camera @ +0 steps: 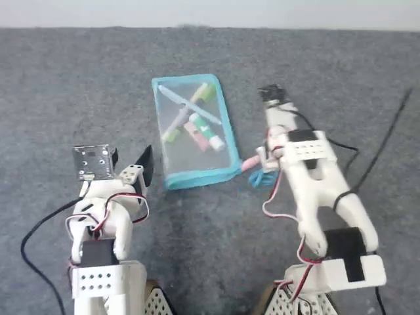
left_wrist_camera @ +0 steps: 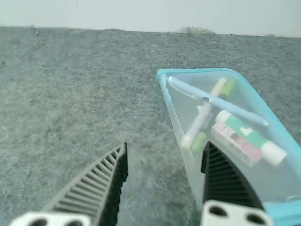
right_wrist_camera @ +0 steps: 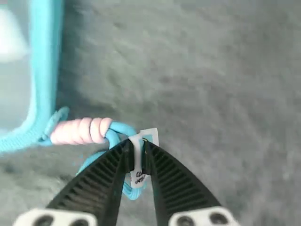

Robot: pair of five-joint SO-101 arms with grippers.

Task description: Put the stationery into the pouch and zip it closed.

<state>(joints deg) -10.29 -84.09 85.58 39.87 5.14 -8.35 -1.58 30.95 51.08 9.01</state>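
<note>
Right wrist view: our right gripper (right_wrist_camera: 135,149) clamps the zipper pull (right_wrist_camera: 80,131), pouch (right_wrist_camera: 44,56) just left; left gripper (left_wrist_camera: 164,149) stands open.

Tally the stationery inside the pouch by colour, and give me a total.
Light blue pen: 1
White pen: 1
Clear piece with green ends: 1
Green and white stick: 1
Pink and white piece: 1
Total: 5

A gray, carpet-like surface (camera: 79,85) spreads flat to a pale wall (camera: 210,12) along its far edge.
</note>
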